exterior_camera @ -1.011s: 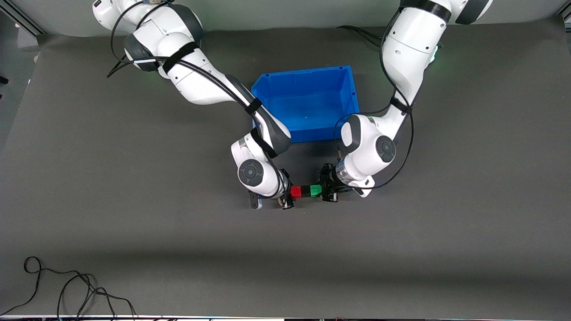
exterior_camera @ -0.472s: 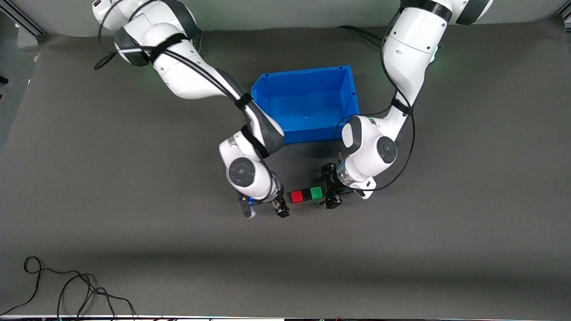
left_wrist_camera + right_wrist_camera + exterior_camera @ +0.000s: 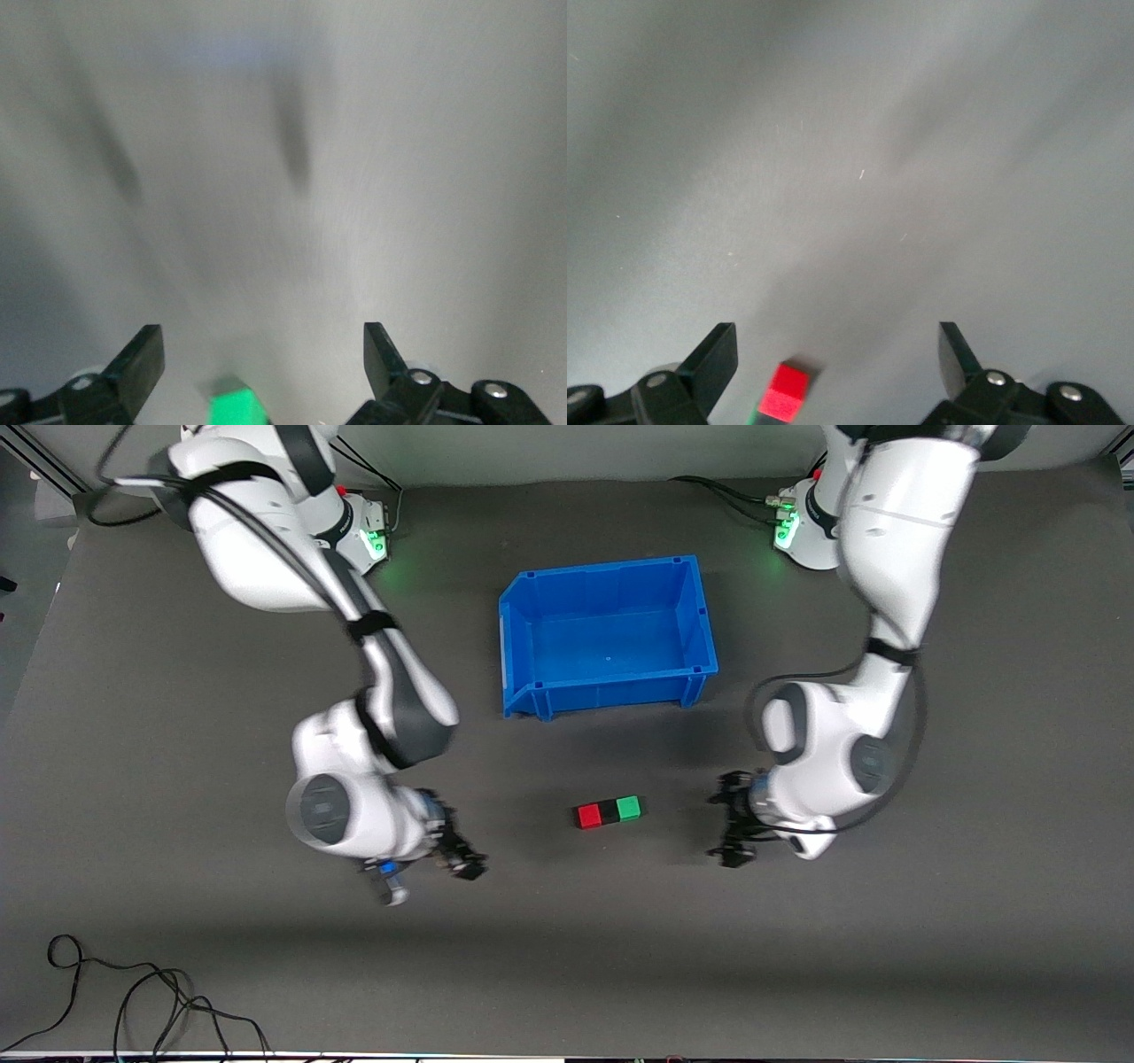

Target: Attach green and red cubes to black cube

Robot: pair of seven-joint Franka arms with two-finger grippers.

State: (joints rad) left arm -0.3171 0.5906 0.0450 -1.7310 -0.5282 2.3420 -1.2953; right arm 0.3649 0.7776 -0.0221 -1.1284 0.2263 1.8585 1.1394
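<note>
In the front view, the red cube point(image 3: 587, 816), black cube point(image 3: 608, 812) and green cube point(image 3: 628, 808) lie joined in one row mid-table, nearer the camera than the blue bin point(image 3: 524, 593). The right gripper point(image 3: 462, 861) and left gripper point(image 3: 732, 828) flank the row, both well apart from it.

The left wrist view shows spread, empty fingers point(image 3: 140, 363) and the green cube.

The right wrist view shows the same, with the red cube.

The cubes look light and rigid; gripping the row across its end faces would likely keep it together.
</note>
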